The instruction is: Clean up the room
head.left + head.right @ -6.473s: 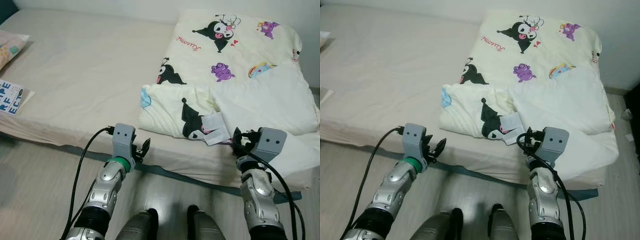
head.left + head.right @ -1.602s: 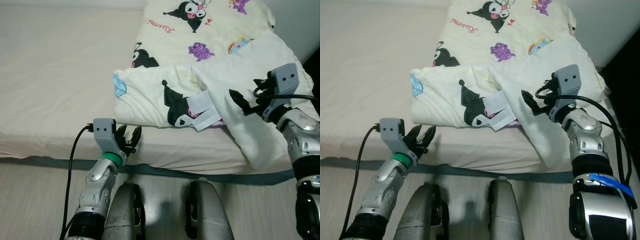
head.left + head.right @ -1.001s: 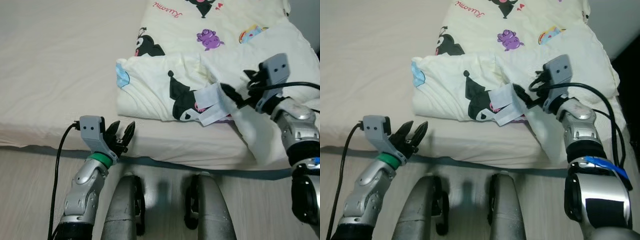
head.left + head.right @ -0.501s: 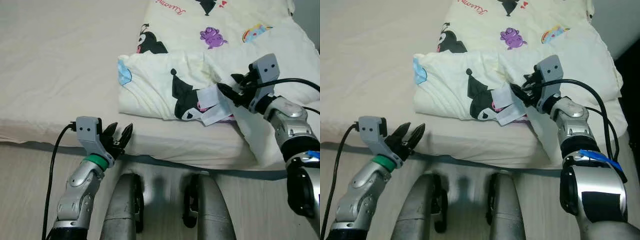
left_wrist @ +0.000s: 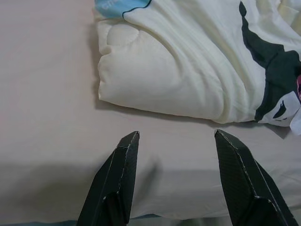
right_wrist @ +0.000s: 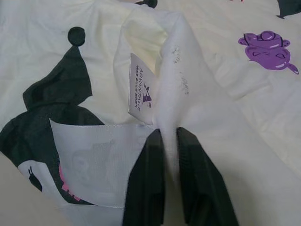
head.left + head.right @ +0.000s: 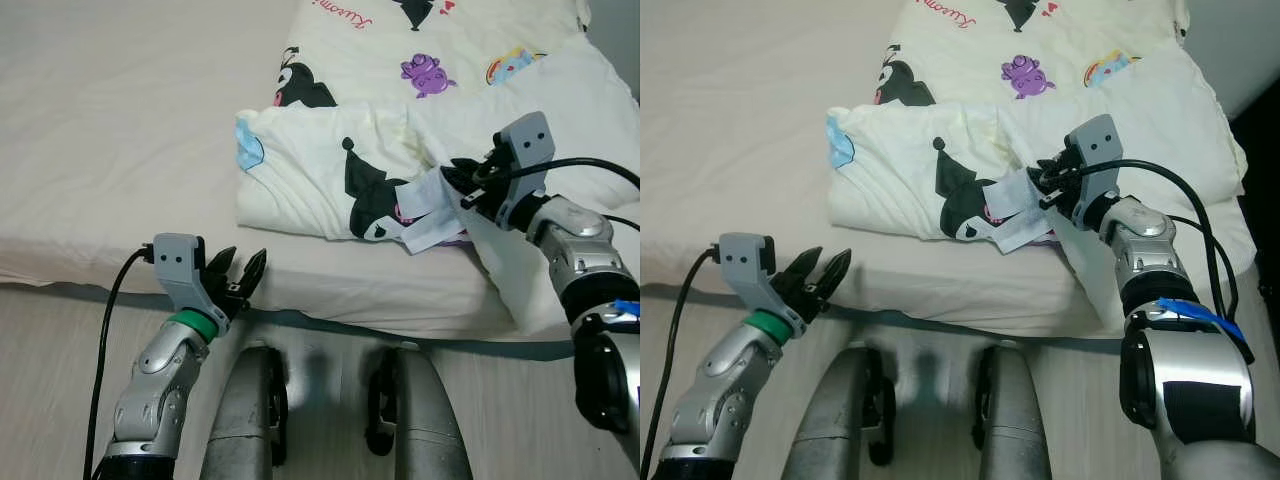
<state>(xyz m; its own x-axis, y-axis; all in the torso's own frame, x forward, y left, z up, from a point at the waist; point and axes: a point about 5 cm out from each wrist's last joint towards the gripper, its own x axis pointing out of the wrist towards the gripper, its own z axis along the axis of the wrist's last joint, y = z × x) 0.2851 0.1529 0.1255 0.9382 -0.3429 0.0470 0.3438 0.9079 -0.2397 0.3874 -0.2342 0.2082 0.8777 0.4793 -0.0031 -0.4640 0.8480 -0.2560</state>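
A cream comforter (image 7: pixel 400 120) printed with black and purple cartoon figures lies folded on the right part of the bed (image 7: pixel 120 150). My right gripper (image 7: pixel 457 186) is at the comforter's front fold, beside its white care labels (image 7: pixel 425 215). In the right wrist view the fingers (image 6: pixel 146 188) are shut on a thin ridge of the cream fabric (image 6: pixel 174 94). My left gripper (image 7: pixel 238 270) hangs open at the bed's front edge, left of the comforter. In the left wrist view its fingers (image 5: pixel 120 183) stand apart over the bare sheet, short of the comforter's rounded corner (image 5: pixel 155 70).
A dark band (image 7: pixel 330 325) runs along the bed's lower front edge. My two grey legs (image 7: pixel 250 420) stand on pale wood floor (image 7: pixel 50 380) right against the bed. The wide left part of the mattress is bare sheet. The comforter's right side droops over the bed edge (image 7: pixel 520 290).
My right gripper has closed on the comforter's fold beside the labels, where it stood open half a second ago. The left gripper has held its place, still open.
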